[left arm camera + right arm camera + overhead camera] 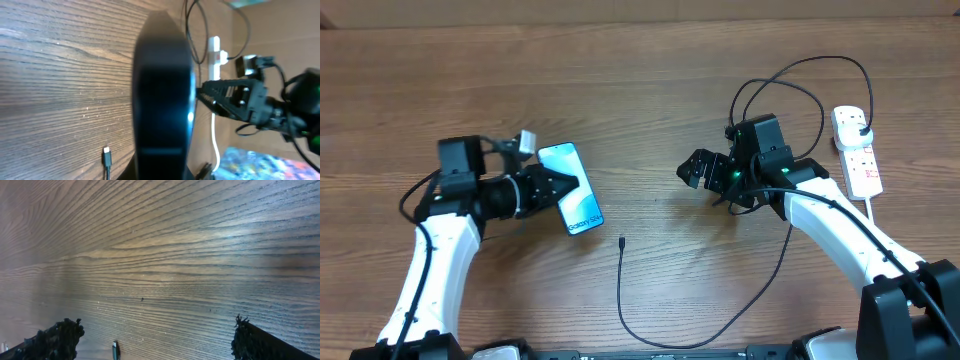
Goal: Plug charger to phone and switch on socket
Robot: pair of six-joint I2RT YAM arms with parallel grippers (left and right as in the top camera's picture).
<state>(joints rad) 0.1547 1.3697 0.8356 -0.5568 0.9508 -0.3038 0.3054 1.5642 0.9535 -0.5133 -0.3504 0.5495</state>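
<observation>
Since the left claw (558,187) is clamped on the slim teal-screen phone (578,203) left of centre, probably steadying it, the right claw (698,170) gapes apart; the thin black charger cable (621,275) lies loose, lower centre.

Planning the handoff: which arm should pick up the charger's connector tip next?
Right. The left tool is clamped on the phone, while the right tool hangs open and empty, and the connector tip shows in its wrist view.
</observation>
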